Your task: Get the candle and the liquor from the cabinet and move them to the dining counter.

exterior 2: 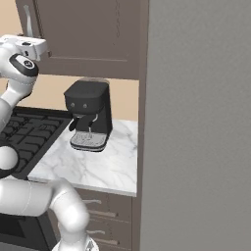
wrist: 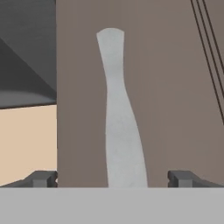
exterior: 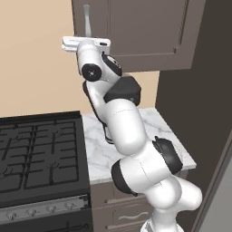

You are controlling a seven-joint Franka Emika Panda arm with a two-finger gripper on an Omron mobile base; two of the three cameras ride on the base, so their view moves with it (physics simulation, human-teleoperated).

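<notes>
Kitchen wall cabinet [exterior: 149, 31] is closed; gripper [wrist: 112, 178] sits right at its silver handle [wrist: 118, 118], fingers spread wide either side.

Both base views look forward and down from behind the arm, left and right, sharing the marble surface [exterior: 149, 122] and cabinet [exterior: 145, 31]. The hand view faces the cabinet handle [wrist: 120, 118] closely.

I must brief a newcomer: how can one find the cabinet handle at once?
Look above the marble counter to the dark cabinet. On its left door edge runs the handle, long, silver and upright; the drawer pulls below the counter are small and horizontal.
</notes>
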